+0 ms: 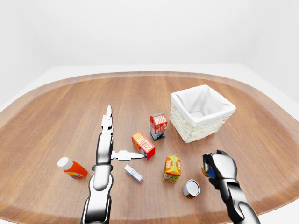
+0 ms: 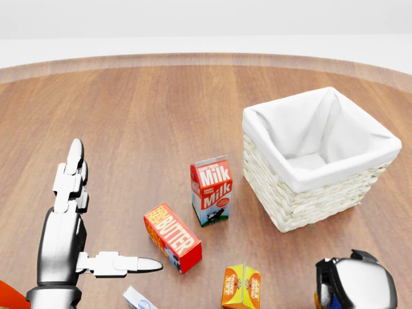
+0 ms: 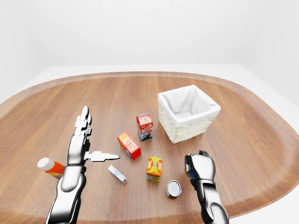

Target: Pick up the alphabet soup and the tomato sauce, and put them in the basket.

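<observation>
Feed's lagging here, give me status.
Left hand open, idle. Right hand shut on a can, label unreadable. Second can lying beside it. Basket empty, path clear.

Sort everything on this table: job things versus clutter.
Job: basket; held can in right hand; loose can. Can labels unreadable.
Clutter: milk; butter; juice carton; small box; bottle.

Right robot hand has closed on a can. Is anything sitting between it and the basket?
Nothing visible. In the left-eye view, bare table lies between the right robot hand and the basket; the milk carton and juice carton stand off to the left.
</observation>
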### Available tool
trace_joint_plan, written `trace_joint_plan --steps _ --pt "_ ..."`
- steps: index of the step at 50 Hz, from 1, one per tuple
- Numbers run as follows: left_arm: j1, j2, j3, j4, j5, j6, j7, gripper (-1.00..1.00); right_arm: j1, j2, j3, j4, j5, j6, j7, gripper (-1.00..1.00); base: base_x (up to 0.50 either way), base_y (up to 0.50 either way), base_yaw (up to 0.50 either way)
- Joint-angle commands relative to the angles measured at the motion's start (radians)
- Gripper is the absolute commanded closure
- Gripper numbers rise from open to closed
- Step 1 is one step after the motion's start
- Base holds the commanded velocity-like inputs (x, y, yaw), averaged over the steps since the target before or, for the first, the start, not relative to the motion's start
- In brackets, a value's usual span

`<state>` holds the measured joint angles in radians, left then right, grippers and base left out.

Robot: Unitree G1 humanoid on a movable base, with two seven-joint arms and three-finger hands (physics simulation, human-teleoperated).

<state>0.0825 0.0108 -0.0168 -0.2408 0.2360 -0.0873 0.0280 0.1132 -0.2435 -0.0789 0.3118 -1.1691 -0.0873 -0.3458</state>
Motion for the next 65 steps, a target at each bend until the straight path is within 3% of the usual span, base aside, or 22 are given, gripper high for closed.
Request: trace_joint_plan --steps 1,27,52,65 --pt "0.0 0.001 0.001 0.0 0.003 0.0 0.001 -1.0 0.034 0.025 -0.048 -0.137 0.058 0.0 0.024 1.0 0.0 0.0 0.0" --pt "0.0 0.001 0.001 0.0 0.003 0.0 0.001 -1.0 0.067 0.081 -0.094 -0.29 0.203 0.0 0.021 1.0 0.0 0.0 0.0" --pt "0.0 0.001 0.001 0.0 0.003 0.0 0.001 -1.0 0.102 0.2 -0.138 -0.645 0.505 0.0 0.258 1.0 0.0 0.0 0.0" --pt "0.0 0.001 0.001 0.0 0.003 0.0 0.001 -1.0 0.069 0.212 -0.123 -0.763 0.561 0.0 0.319 1.0 0.0 0.0 0.0"
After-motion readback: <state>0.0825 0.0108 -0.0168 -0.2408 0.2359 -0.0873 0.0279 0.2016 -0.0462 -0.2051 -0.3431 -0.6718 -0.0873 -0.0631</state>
